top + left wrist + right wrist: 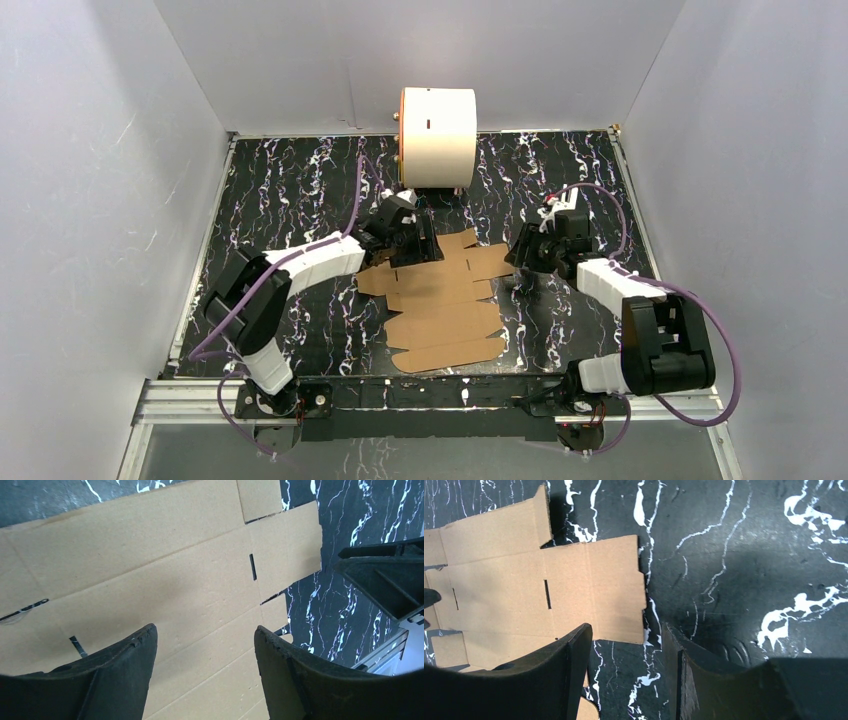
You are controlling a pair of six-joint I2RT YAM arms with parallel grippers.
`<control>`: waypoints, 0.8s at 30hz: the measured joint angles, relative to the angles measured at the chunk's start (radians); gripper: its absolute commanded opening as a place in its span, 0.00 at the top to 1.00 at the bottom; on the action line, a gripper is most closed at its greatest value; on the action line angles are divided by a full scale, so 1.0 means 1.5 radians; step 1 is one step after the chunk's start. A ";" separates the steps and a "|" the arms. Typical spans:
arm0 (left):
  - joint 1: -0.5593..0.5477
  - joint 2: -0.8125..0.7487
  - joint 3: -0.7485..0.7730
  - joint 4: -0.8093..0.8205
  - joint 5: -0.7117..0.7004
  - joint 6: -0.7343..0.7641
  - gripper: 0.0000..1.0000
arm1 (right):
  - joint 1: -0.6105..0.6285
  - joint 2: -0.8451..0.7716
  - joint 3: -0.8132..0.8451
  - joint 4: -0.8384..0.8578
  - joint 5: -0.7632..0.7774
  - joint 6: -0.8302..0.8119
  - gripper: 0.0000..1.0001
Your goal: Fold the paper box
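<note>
Basically flat: box (443,305) lies unfolded as a die-cut sheet mid-table (300,190), long axis running near-to-far, flaps sticking out both sides.

L gripper (408,235) sits over the sheet's far-left corner. In L wrist view the fingers are spread w/ nothing between them (205,635), and cardboard (150,570) fills the view under them.

R gripper (525,262) is at the edge of the sheet's far-right flap. In R wrist view the fingers are also apart (626,630), gap mostly over the flap's near edge. Flap's right edge (614,590) is inside that gap, and the left finger overlaps the sheet in view.

Counts: 1 box, 1 white cylinder (438,137) at the back wall, 2 arms, 2 grippers. 2 slits (252,566) show in L wrist view, 2 in R wrist view (546,594).

Hidden/unclear: far-left corner of sheet is covered by L gripper in top view. Both wrist views crop the sheet. Can't tell if either set of fingertips touches cardboard or table. Dark shape at right edge of L wrist view is hard to make out.
</note>
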 measured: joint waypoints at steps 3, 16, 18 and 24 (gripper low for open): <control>-0.003 0.020 0.000 0.009 0.009 -0.003 0.33 | -0.027 0.002 -0.012 0.016 -0.025 0.007 0.39; -0.004 0.075 0.000 0.021 0.017 -0.006 0.35 | -0.055 0.076 -0.024 0.095 -0.122 0.022 0.41; -0.004 0.075 0.000 0.022 0.017 -0.006 0.36 | -0.055 0.084 -0.024 0.107 -0.133 0.023 0.41; -0.004 0.076 -0.001 0.025 0.017 -0.006 0.36 | -0.061 0.111 -0.024 0.147 -0.176 0.026 0.46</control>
